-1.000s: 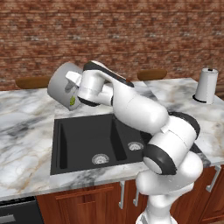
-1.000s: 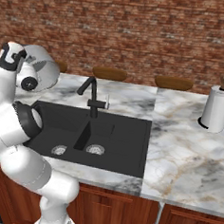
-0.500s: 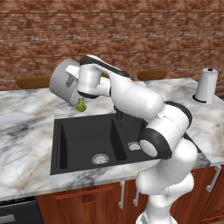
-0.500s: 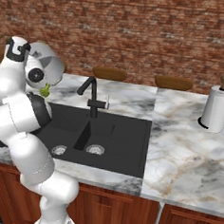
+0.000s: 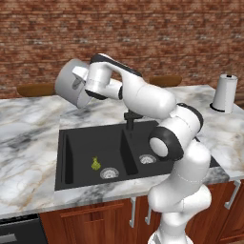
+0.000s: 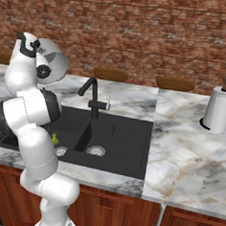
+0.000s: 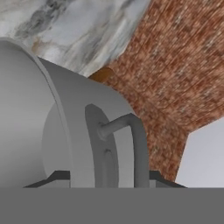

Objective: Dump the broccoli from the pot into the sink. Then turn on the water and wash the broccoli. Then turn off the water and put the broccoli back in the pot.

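Note:
My gripper (image 5: 80, 85) is shut on the rim of the grey metal pot (image 5: 70, 88), holding it tipped on its side in the air above the counter behind the sink's left end. In the hand view the pot (image 7: 65, 131) fills the left side, its loop handle (image 7: 131, 131) facing the camera. The yellow-green broccoli (image 5: 96, 164) lies on the floor of the black sink's (image 5: 66, 157) larger left basin, beside the round silver drain (image 5: 109, 172). From the right, the broccoli (image 6: 54, 139) shows just past my arm, with the pot (image 6: 52, 62) high above.
A black faucet (image 5: 129, 119) stands behind the divider between the basins. Brown wooden stool or chair tops show behind the counter's far edge. A paper towel roll (image 6: 217, 109) stands on the marble counter (image 6: 188, 154) at the right.
The broccoli slid out of the pot's mouth, fell, and now rests in the left basin. The pot has risen slightly, still tipped.

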You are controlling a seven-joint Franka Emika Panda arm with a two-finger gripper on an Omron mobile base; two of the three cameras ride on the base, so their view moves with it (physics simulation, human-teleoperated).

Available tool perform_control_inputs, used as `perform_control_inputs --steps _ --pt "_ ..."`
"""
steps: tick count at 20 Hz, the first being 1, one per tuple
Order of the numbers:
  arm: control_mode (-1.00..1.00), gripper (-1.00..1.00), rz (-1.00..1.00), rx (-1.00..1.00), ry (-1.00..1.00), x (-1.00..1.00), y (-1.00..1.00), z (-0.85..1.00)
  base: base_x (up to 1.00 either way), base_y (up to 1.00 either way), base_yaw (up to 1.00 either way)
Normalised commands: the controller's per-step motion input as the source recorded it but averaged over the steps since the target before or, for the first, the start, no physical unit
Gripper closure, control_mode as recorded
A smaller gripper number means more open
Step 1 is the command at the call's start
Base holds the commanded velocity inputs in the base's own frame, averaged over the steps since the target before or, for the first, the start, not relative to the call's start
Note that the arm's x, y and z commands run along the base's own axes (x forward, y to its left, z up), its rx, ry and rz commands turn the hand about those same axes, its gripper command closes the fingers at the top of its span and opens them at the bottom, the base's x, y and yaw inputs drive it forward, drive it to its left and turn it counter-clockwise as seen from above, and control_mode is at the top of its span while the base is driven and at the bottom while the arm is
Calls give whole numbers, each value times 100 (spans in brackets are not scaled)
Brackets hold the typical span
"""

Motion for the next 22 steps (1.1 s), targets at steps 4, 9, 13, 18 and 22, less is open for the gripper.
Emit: perform_control_inputs --steps 4,9,13,18,22 --pt "-100 100 4 -2 0 15 13 0 0 0 0" --pt "-100 100 3 -14 0 2 23 -1 0 0 0" --pt "-100 100 7 -22 0 0 26 0 0 0 0" --pt "-100 100 12 -25 0 0 19 0 0 0 0" --pt "-100 100 12 -30 0 0 19 0 0 0 0"
